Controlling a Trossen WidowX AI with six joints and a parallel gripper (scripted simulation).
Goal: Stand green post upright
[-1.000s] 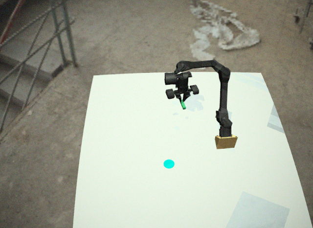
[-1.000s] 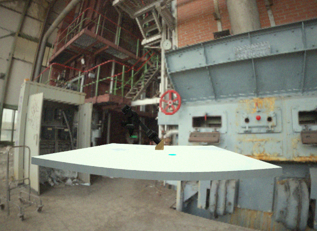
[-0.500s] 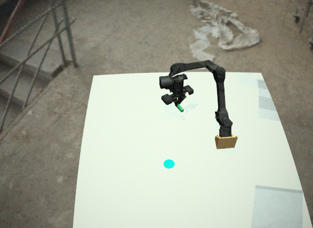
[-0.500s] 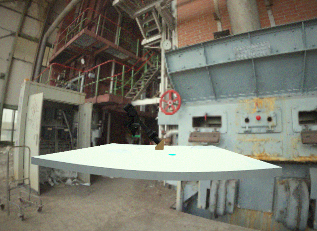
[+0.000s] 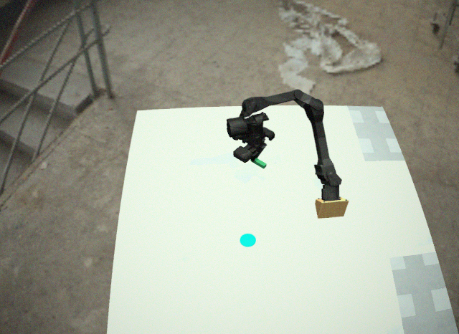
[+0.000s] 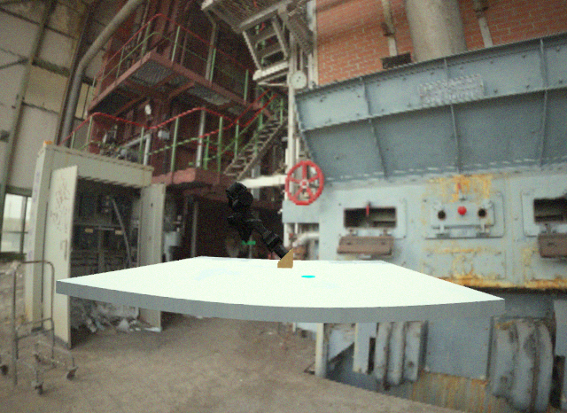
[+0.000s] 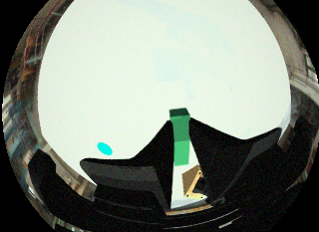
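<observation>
The green post [image 5: 259,163] [image 6: 248,243] [image 7: 181,142] is held in the air above the white table, lying about level in the exterior view. My gripper [image 5: 254,159] [image 7: 179,123] is shut on the green post near one end; the fingers press on its two sides in the wrist view, and the rest of the post sticks out. In the exterior view the fingertips are too dark to make out. The cyan circle [image 5: 247,239] [image 6: 307,276] [image 7: 105,148] is flat on the table, well away from the post, with nothing on it.
The white table [image 5: 178,286] [image 6: 366,294] carries the tan base block [image 5: 331,208] [image 6: 285,261] [image 7: 189,181] of the arm, to the right of the circle in the top view. Grey patches and faint shadows lie on the table top.
</observation>
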